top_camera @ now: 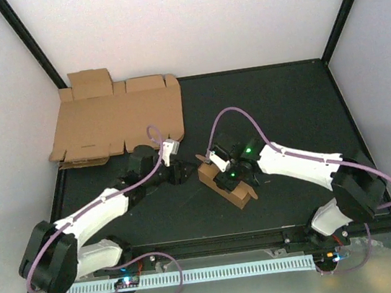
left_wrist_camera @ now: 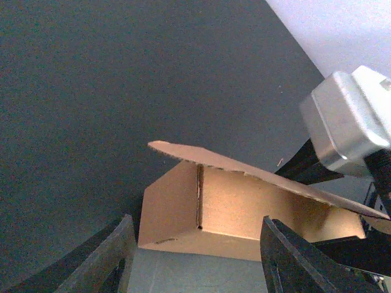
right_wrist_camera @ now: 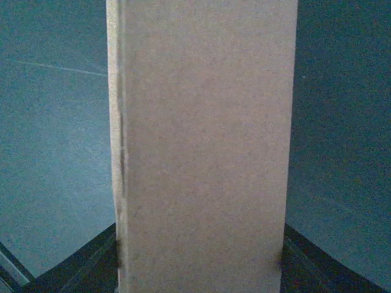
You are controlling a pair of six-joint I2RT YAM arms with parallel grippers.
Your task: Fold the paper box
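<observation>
The paper box (top_camera: 240,195) is a small brown half-folded box held up above the black table at the middle. In the left wrist view the box (left_wrist_camera: 244,213) shows an open end with a lid flap (left_wrist_camera: 256,168) lifted above it. My right gripper (top_camera: 229,178) is shut on the box from above; in the right wrist view the box (right_wrist_camera: 201,152) fills the gap between my fingers (right_wrist_camera: 200,244). My left gripper (top_camera: 177,172) is open and empty just left of the box, its fingers (left_wrist_camera: 197,244) spread in front of the open end, not touching it.
Larger flat brown cardboard sheets (top_camera: 118,117) lie at the back left corner. White walls with black frame posts close in the table. A ribbed white rail (top_camera: 220,268) runs along the near edge by the arm bases. The right arm's silver wrist part (left_wrist_camera: 348,122) sits close behind the box.
</observation>
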